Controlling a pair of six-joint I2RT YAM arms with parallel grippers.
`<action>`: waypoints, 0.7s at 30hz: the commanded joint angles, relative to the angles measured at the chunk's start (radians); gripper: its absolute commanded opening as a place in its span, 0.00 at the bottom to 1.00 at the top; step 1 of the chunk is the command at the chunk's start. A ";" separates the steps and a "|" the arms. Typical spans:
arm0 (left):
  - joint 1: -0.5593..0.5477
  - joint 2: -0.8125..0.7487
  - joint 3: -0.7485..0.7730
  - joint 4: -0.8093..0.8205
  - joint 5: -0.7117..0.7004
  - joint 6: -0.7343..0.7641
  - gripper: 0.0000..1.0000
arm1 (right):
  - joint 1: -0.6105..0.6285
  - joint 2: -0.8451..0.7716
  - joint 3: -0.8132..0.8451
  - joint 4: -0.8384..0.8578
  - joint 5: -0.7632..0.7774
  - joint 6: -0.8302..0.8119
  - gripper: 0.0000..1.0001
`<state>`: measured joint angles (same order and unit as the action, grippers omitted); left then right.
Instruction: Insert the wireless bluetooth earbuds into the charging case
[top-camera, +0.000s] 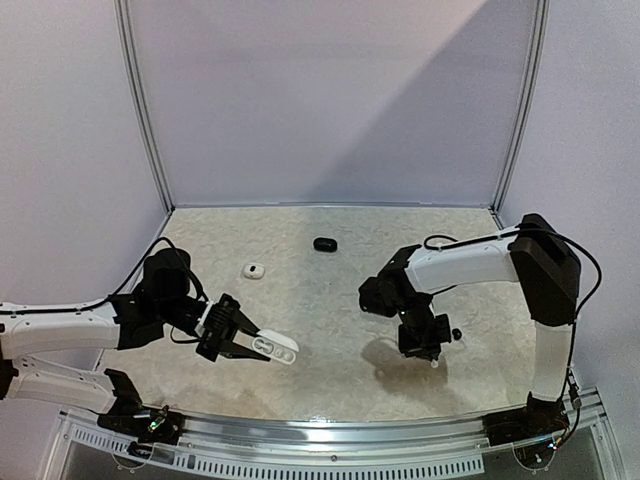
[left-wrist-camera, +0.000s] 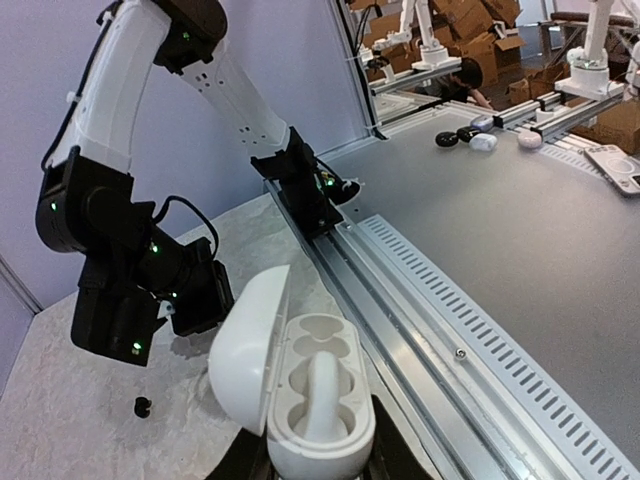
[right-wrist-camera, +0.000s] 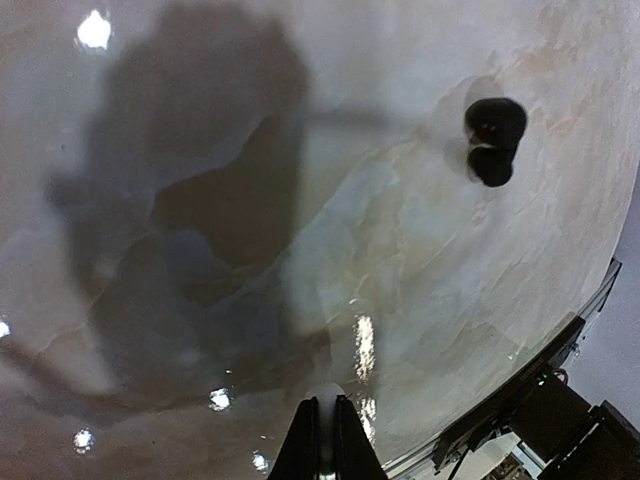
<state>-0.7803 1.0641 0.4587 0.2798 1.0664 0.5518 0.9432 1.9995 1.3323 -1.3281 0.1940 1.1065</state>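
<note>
My left gripper is shut on the base of a white oval charging case, held above the table with its lid swung open toward the back. One white earbud sits in the case's moulded wells. My right gripper points down over the table on the right. It is shut on a small white earbud whose tip shows between the fingertips. A black earbud lies on the table beyond it, and the black earbud also shows in the left wrist view.
A closed black oval case lies at the back centre of the marbled table. A small white oval case lies left of it. A metal rail runs along the near table edge, close to the held case.
</note>
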 joint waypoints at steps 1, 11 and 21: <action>-0.020 -0.024 -0.018 0.025 -0.015 -0.016 0.00 | 0.018 0.060 0.024 0.024 -0.058 0.031 0.00; -0.020 -0.023 -0.011 0.023 -0.015 -0.007 0.00 | 0.027 0.150 0.072 0.080 -0.118 0.003 0.18; -0.020 -0.013 -0.011 0.023 -0.015 -0.001 0.00 | 0.027 0.136 0.164 0.065 -0.121 -0.023 0.26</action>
<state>-0.7845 1.0512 0.4530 0.2951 1.0573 0.5480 0.9573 2.1052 1.4433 -1.3602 0.1150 1.0939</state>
